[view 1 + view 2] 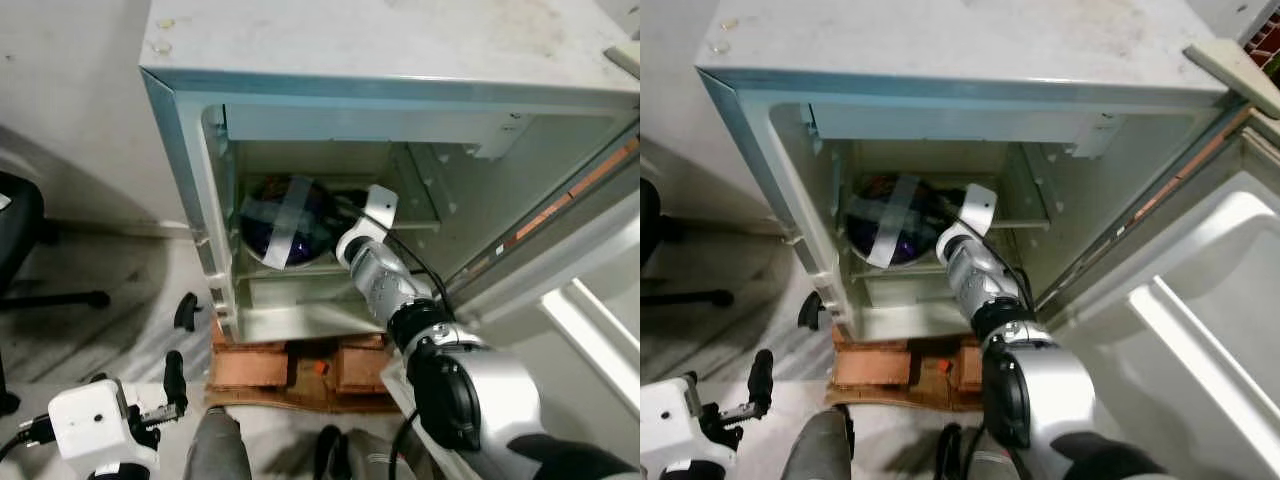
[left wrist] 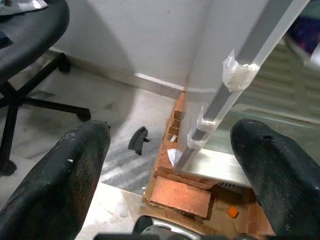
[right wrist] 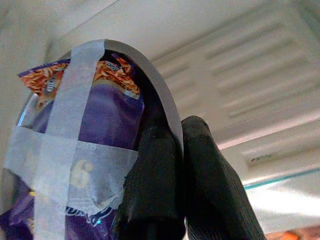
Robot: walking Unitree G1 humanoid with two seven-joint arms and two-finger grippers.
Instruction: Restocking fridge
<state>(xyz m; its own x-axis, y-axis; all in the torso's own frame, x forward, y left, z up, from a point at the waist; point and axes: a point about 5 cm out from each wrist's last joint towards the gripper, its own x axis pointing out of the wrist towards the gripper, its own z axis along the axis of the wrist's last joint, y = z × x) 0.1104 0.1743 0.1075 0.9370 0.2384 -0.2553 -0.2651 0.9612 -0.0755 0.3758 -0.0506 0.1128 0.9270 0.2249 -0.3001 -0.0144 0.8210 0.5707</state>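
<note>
- The small white fridge (image 1: 190,150) stood with its door (image 1: 1200,300) swung wide to the robot's right, raised off the floor on orange-red bricks (image 1: 250,365).
- A round metal bowl (image 1: 288,222) stuffed with purple snack packets and strapped with crossed pale tape was held tilted on its side in the air, well inside the cabinet, its taped mouth facing outward.
- The right gripper (image 3: 172,165) reached deep into the compartment on its silver arm (image 1: 395,290); its two black fingers were pressed onto the bowl's thin rim, pinching it at the edge nearest the fridge's right wall.
- The bowl therefore lay to the left of the jaws, towards the hinge-free side wall, with the rim running roughly upright between the fingers.
- Room looked tight: the shelf ledge sat just below the bowl and the left inner wall close beside it, while the space to the right of the arm was open, so I judged any withdrawal would go straight back through the doorway.
- The left gripper (image 2: 172,170) hung low outside the fridge near the bricks, fingers spread and holding nothing.
- A black office chair (image 2: 30,60) stood well apart on the left.
</note>
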